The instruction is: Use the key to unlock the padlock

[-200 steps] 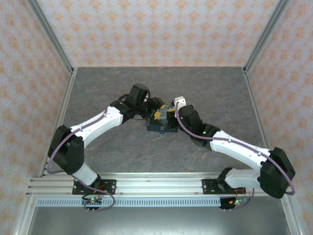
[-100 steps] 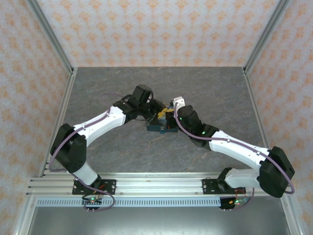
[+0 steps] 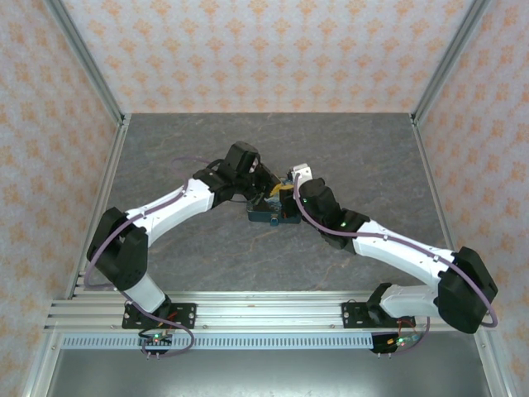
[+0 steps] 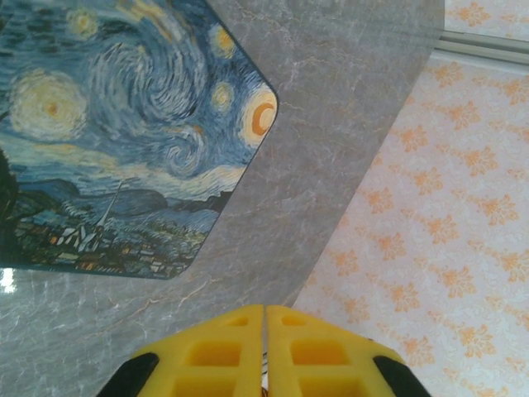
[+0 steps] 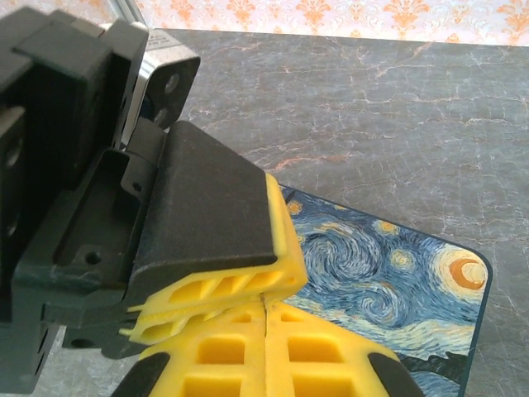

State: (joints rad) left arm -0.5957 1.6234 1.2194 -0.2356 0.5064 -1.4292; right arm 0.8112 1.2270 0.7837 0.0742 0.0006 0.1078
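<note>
Top external, left gripper point(image 3: 271, 190) against right gripper point(image 3: 286, 193) above starry box point(image 3: 266, 217), grasp obscured

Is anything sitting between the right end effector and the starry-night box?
Partly. The left end effector's shut yellow fingers cross right at the right end effector's tips, apparently touching; the rectangular blue-and-yellow starry-night printed box lies partly visible beyond.

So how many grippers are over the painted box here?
2. The left gripper reaches in from the left and the right gripper from the right, jaws shut, tips meeting above the starry-night box.
</note>
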